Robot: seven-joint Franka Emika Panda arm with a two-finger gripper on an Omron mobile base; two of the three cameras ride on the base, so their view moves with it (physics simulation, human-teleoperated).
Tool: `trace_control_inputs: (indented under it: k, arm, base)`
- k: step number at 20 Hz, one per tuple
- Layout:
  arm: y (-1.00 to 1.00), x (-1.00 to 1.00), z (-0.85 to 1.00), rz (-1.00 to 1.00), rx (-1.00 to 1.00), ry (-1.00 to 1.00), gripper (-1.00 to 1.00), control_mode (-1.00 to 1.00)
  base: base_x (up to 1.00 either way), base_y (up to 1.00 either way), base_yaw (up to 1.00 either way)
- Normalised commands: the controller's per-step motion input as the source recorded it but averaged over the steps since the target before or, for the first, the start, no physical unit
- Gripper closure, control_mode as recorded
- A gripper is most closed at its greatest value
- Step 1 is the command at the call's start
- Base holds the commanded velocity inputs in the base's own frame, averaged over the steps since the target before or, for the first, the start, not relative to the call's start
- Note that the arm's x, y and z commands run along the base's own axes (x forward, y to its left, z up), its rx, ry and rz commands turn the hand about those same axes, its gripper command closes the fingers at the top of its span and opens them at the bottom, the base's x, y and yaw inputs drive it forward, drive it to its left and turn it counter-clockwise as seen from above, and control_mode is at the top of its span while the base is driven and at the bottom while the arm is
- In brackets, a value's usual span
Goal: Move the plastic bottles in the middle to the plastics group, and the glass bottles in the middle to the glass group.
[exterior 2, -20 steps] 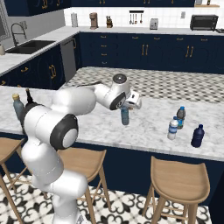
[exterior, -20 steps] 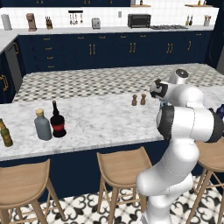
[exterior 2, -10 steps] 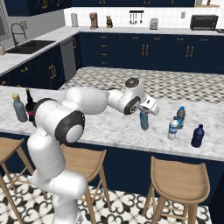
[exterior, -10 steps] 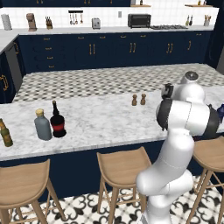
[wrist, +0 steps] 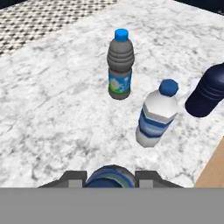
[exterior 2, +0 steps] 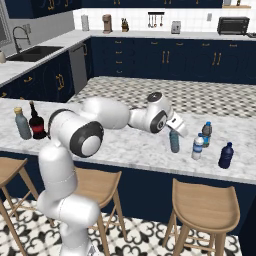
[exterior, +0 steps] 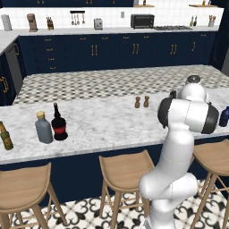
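My gripper is shut on the slim teal plastic bottle, held upright low over the counter's right part. Its blue cap shows between my fingertips in the hand view. Just right of it stand the clear plastic bottle with blue cap, the dark teal blue-capped bottle and the navy bottle. Far left, the black glass bottle with red label stands beside the grey tan-stoppered bottle. An olive-brown bottle is left of those.
Two small brown shakers stand mid-counter. Wooden stools line the counter's near edge; one seat corner shows in the hand view. My own arm blocks the right end in the left base view.
The arm has swung to the right along the counter, carrying the teal bottle from the middle to just beside the bottles at the right end.
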Motion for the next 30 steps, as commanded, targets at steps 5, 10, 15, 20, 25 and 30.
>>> trace_control_inputs:
  k: [5,10,15,20,25,30]
  arm:
    - [-0.19,0.18,-0.23,-0.15,0.00,-0.01,1.00,-1.00]
    - [-0.32,0.21,-0.16,-0.11,0.00,0.00,1.00,-1.00]
    - [-0.25,0.20,-0.09,-0.09,0.00,0.00,1.00,-1.00]
    - [-0.16,0.18,-0.29,-0.03,0.02,0.00,1.00,-1.00]
    - [-0.15,0.15,-0.39,0.00,0.10,0.00,1.00,-1.00]
    - [-0.17,-0.01,-0.38,0.00,0.07,0.00,1.00,-1.00]
  base:
    - [0.00,0.00,0.00]
    - [0.00,0.00,0.00]
    - [0.00,0.00,0.00]
    - [0.00,0.00,0.00]
    - [0.00,0.00,0.00]
    - [0.00,0.00,0.00]
